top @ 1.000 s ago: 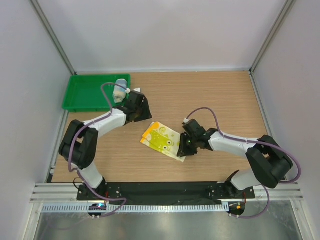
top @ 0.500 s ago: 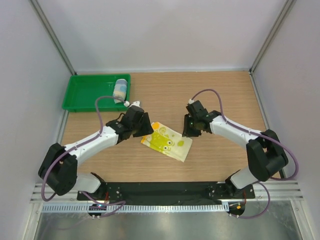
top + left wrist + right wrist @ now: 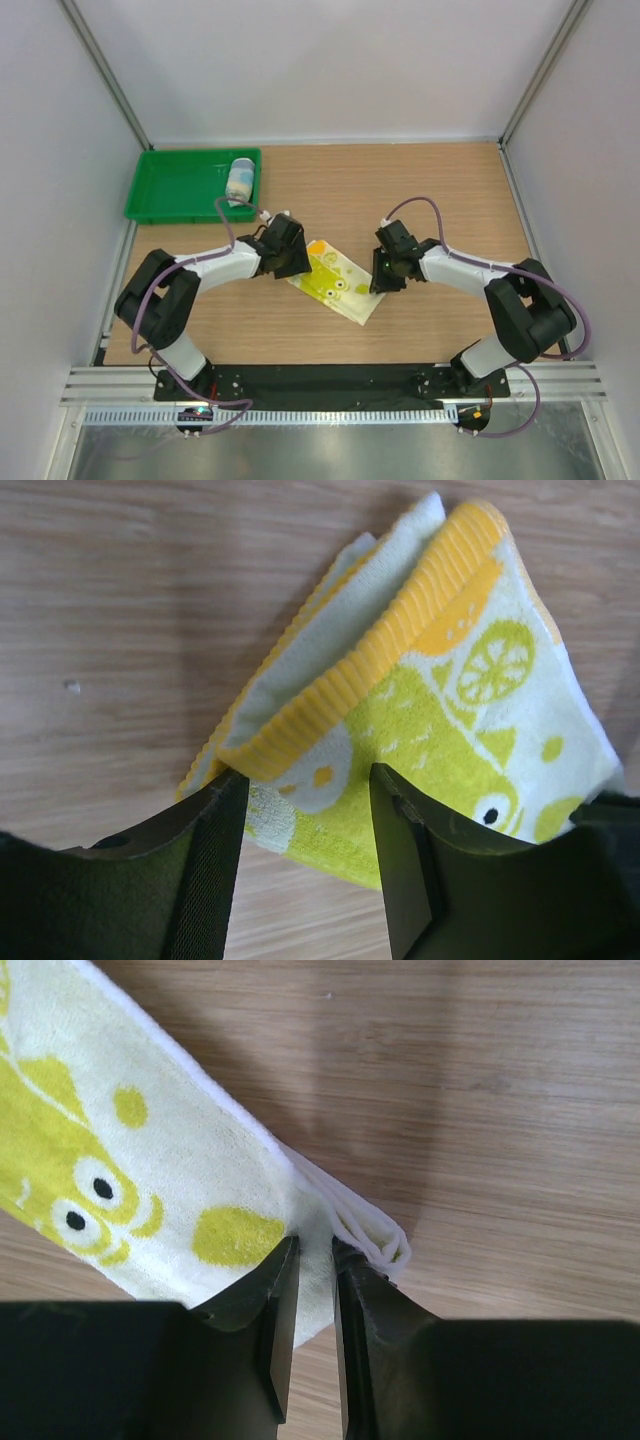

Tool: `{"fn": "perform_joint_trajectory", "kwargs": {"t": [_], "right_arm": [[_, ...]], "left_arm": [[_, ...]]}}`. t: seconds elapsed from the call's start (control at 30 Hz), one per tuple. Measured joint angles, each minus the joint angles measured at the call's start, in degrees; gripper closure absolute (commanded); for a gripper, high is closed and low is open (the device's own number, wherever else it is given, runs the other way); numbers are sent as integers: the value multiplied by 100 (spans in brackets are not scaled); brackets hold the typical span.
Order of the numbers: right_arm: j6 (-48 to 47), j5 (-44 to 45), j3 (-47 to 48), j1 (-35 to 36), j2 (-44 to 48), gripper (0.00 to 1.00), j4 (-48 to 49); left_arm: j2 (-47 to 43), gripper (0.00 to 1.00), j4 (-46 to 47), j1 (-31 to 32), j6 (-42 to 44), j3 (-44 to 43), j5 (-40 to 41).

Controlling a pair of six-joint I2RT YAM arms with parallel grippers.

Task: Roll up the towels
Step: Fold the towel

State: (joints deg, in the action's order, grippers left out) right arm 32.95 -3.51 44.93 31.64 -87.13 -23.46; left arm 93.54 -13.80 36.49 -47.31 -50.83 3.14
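Observation:
The yellow-green and white towel [image 3: 342, 284] with an orange edge lies folded flat on the wooden table. My left gripper [image 3: 293, 260] is at its left end. In the left wrist view the gripper [image 3: 305, 805] is open, with its jaws set either side of the towel's [image 3: 440, 680] folded orange corner. My right gripper [image 3: 384, 273] is at the towel's right end. In the right wrist view it [image 3: 314, 1252] is shut on the towel's [image 3: 130, 1160] layered white edge. The light blue and white towel [image 3: 240, 181] lies rolled up in the green tray [image 3: 170, 185].
The green tray sits at the far left corner of the table [image 3: 430, 190]. White walls with metal posts [image 3: 105, 75] stand on three sides. A black mounting rail [image 3: 330, 380] runs along the near edge.
My left gripper came down from beside the tray, with the blue roll staying in it, to the yellow-green towel's left end. My right gripper lifted off, then came down on the towel's right edge.

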Motion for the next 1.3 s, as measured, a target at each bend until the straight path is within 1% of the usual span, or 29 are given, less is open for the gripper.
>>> {"fn": "perform_joint_trajectory", "kwargs": {"t": [0.27,0.4,0.53,0.6,0.63,0.7,0.73,0.83,0.9,0.93,1.03,1.2,1.3], "right_arm": [[269,-494,-188,107,11,74,433],[442,-916,-181,138,-219,74,898],[658,-1429,-120,138,-575,73,1513],[741,-1589,-63,157,-697,69,1690],[763,-1620,-57,173,-719,62,1749],[793,-1617,-42,232,-667,55,1770],[785,-1576,-39,264,-610,48,1729],[739,-1394,-31,341,-315,41,1386],[678,-1252,-7,367,-39,39,1119],[636,-1182,20,367,116,37,1010],[527,-942,138,367,511,37,828],[422,-568,186,365,769,37,706],[382,-245,138,363,907,37,581]], "left_arm": [[608,48,85,-494,319,-629,-68],[879,48,61,-699,553,-986,-28],[1235,47,-131,-796,774,-1604,87],[1281,45,-223,-796,872,-1836,142],[1279,44,-302,-796,909,-1947,184],[1235,43,-415,-787,1014,-2120,310],[1185,42,-472,-774,1054,-2151,407],[905,40,-774,-728,1204,-2149,732],[627,40,-962,-662,1309,-2122,1001],[442,40,-1056,-603,1349,-2092,1141],[-238,40,-1176,-321,1508,-1851,1644],[-1165,40,-1193,802,1725,-1217,2288],[-1447,41,-1176,1528,1775,-796,2763]]}}
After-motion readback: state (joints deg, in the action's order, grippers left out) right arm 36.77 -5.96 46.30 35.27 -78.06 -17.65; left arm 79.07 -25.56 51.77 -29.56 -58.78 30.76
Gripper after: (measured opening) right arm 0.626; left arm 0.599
